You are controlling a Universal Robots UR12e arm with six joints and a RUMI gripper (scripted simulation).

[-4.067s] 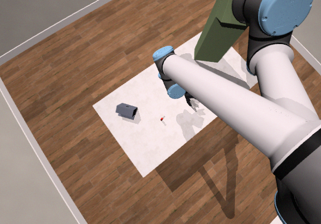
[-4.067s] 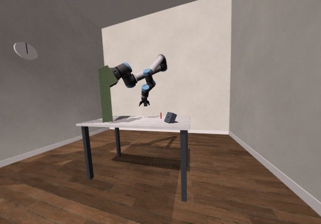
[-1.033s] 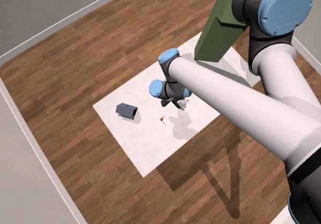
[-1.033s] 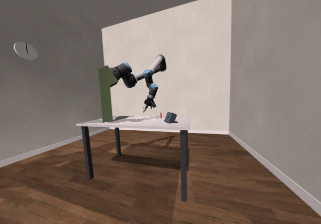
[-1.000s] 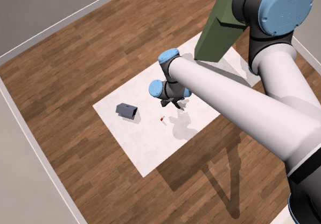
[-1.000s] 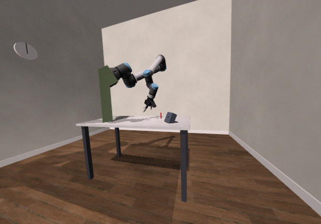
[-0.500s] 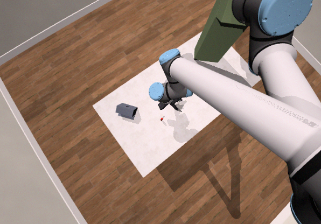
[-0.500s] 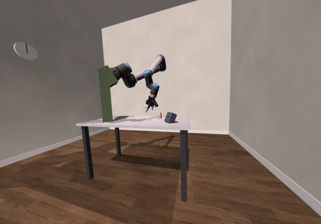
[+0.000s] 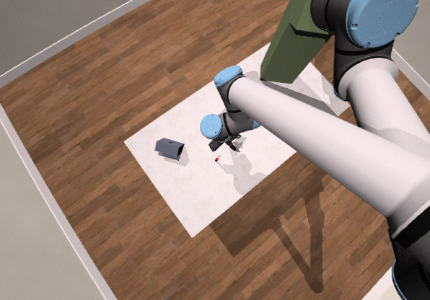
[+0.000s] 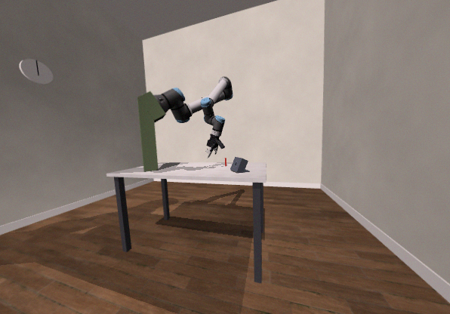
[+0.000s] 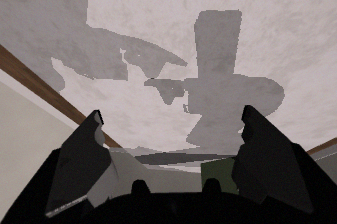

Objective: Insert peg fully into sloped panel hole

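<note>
A small red peg (image 9: pixel 216 159) stands upright on the white table top; it also shows in the exterior view (image 10: pixel 225 161). A grey block with a sloped panel (image 9: pixel 169 148) and a small hole in it sits to the peg's left, also seen in the exterior view (image 10: pixel 238 164). My gripper (image 9: pixel 232 145) hangs above the table, a short way from the peg, tilted and open with nothing between its fingers. In the exterior view the gripper (image 10: pixel 211 152) is to the left of the peg and above it. In the wrist view the open fingers frame bare table top and shadows; peg and panel are out of that view.
A tall green column (image 10: pixel 148 132) holds the arm's base at the table's far end. The arm's large links (image 9: pixel 336 137) hide part of the table in the overhead view. The table's edges and the wooden floor lie around.
</note>
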